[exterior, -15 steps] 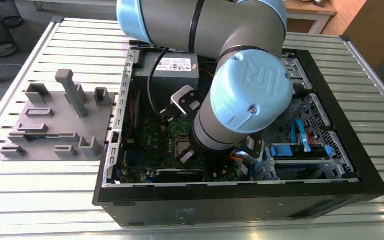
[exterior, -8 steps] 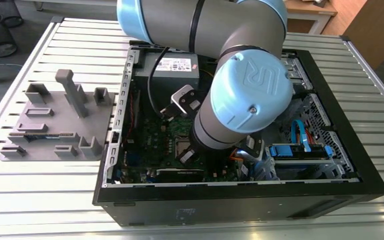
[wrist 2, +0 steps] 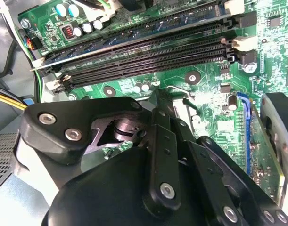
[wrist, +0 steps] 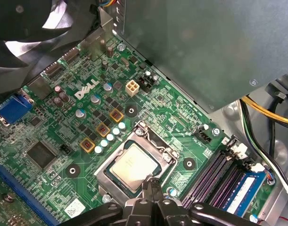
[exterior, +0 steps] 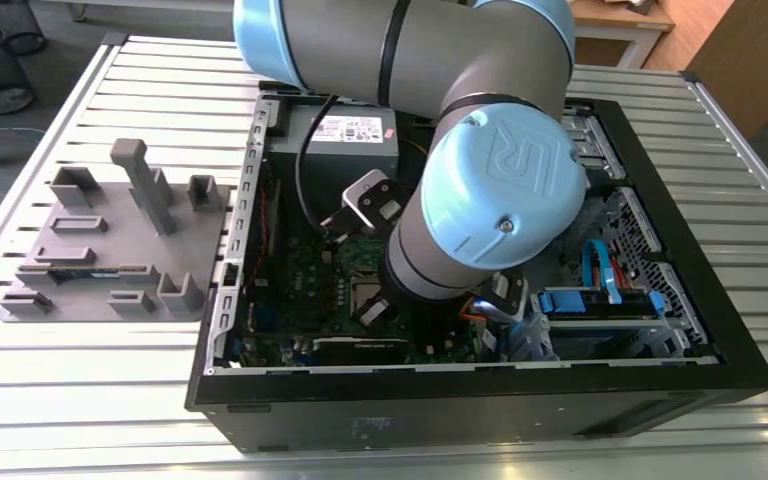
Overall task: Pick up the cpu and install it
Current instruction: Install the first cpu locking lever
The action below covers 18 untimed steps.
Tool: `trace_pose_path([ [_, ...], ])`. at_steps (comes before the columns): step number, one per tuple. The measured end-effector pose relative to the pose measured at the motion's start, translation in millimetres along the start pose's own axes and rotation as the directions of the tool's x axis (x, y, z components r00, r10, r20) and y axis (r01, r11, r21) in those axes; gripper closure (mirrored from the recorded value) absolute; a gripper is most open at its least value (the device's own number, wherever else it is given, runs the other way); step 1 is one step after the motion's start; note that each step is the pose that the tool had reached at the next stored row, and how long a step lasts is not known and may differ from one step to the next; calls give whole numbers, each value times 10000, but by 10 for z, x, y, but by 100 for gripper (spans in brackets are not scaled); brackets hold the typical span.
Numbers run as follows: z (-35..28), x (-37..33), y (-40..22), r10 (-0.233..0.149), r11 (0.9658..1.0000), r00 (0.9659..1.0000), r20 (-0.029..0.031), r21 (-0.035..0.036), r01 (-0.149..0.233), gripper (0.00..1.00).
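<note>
Gently — the gripper (wrist: 152, 183), closed and empty, sits at the edge of the cpu (wrist: 133, 165), which lies in its socket (wrist: 148, 136) — so only light, level pressure seems wise.

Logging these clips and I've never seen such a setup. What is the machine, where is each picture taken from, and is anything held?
It is one robot arm with a gripper, reaching into an open computer case that lies on a slatted metal table beside a grey holder tray. The exterior view looks on from off the arm; both wrist views ride on it and look at the green motherboard. In the first wrist view the cpu lies flat in its socket; the gripper, shut, sits at the cpu's edge and seems to hold nothing.
</note>
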<state>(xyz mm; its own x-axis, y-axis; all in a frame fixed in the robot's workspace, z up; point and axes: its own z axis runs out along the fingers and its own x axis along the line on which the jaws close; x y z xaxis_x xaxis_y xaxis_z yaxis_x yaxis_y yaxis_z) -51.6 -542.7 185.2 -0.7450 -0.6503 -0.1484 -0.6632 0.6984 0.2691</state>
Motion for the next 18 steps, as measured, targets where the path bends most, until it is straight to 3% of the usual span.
trace_pose_path([
  [18,22,-14,-22,1,10000,10000,-3,6,-1,89],
])
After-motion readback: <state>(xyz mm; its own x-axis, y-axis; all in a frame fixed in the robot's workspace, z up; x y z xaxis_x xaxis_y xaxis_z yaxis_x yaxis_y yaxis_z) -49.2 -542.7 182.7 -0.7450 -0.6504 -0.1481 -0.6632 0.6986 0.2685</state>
